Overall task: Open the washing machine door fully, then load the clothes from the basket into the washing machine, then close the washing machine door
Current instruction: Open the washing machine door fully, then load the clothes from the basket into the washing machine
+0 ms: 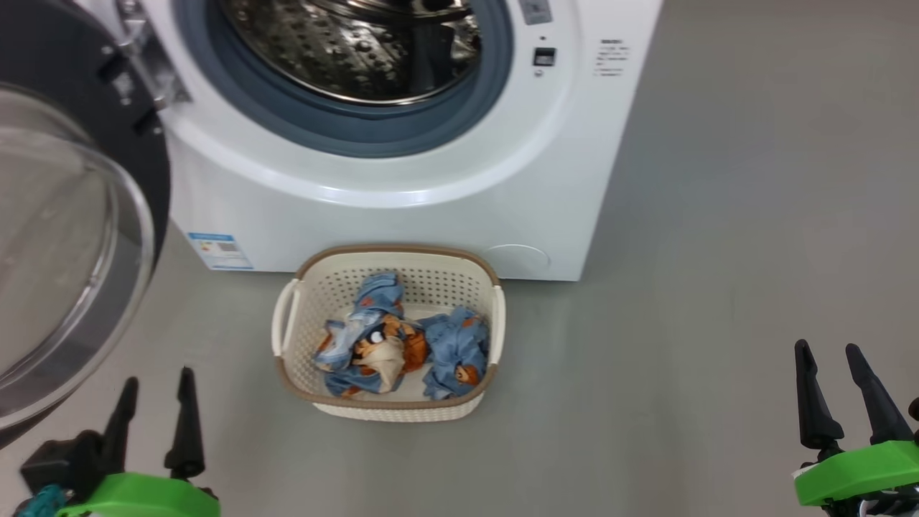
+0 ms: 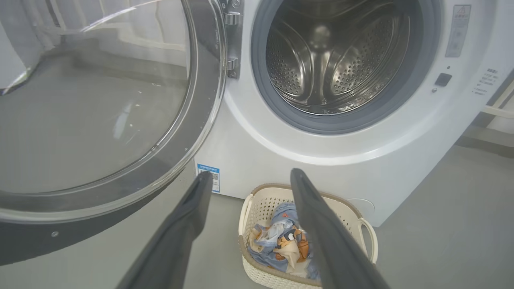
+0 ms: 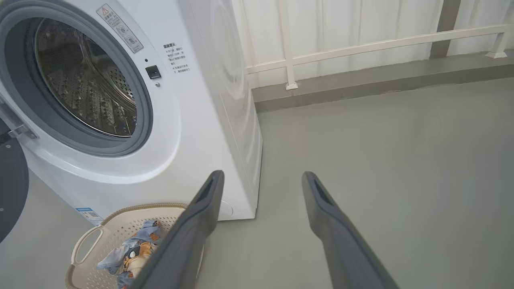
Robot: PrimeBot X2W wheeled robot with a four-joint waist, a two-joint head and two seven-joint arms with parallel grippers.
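While both grippers stand released and empty, one front-loading washing machine (image 1: 402,222) waits with its mouth open on a grey floor (image 1: 718,287). The left gripper (image 1: 158,375) and the right gripper (image 1: 827,347) each show two long dark fingers on a green mount. The fingers are spread apart and grasp nothing, low at the head view's two corners.

Between them, on the floor just in front of the machine's base, sits one cream basket (image 1: 431,280) with a brown rim, perforated sides and two side handles. The clothes (image 1: 388,345) lie bunched inside it. They are light-blue fabric printed with brown-orange bears, and one piece shows a beige lining. How many garments make up the heap cannot be told.

The washing machine door (image 1: 147,165), round and black-rimmed with a bulging clear window, is swung wide on its hinge (image 1: 143,64) at the robot's left, beyond the left gripper. One steel perforated drum (image 1: 359,50) shows inside one grey-blue gasket (image 1: 344,133).

One small blue label sticker (image 1: 219,250) sits low on the machine's front near its left corner. Right of the opening are one dark latch slot (image 1: 544,56), a few lines of small print (image 1: 612,57) and one warning sticker (image 3: 119,27) bearing a triangle sign. None of this writing is legible.
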